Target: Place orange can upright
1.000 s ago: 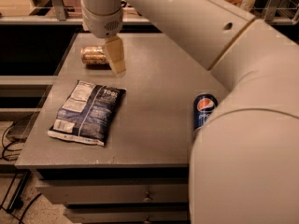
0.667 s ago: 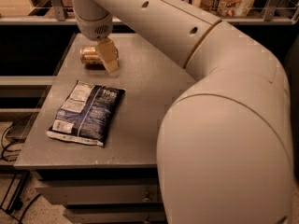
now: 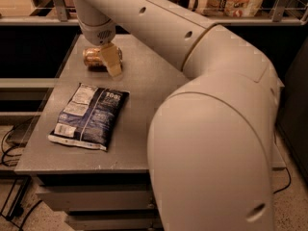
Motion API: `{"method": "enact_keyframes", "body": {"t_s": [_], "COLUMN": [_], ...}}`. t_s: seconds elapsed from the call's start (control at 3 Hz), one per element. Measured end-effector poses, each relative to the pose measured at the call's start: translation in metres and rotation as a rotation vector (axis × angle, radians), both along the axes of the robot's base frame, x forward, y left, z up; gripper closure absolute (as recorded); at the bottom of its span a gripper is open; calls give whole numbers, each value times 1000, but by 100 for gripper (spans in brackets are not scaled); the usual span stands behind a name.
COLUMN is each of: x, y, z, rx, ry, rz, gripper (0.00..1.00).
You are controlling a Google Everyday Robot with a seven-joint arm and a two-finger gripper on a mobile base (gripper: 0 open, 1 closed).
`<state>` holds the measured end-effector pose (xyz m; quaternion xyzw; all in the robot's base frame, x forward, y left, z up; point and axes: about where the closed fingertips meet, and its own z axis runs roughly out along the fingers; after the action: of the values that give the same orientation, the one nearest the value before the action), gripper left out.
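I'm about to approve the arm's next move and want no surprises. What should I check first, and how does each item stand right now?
1. Orange can found: ok, it is at the far left of the table.
2. Can upright: not ok, it lies on its side.
3. Gripper at the can: not yet, it is still above the can's right side.
4. Firm hold on the can: cannot tell.
5. Chip bag out of the way: ok, it lies flat, apart from the can, nearer the front edge.
6. Spot to stand the can: ok, there is bare table surface just right of it.
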<state>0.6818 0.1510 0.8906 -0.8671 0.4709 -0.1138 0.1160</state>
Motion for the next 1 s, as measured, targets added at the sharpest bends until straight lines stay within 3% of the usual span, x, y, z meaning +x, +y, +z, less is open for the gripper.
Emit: {"method": "enact_keyframes", "body": {"t_s": [0.67, 1.0], "x": [41, 56], "y": [-4, -4], "z": [-45, -52], "rx": [-62, -91], "ry": [32, 25], "rz": [-72, -98], "gripper": [0, 0]}}
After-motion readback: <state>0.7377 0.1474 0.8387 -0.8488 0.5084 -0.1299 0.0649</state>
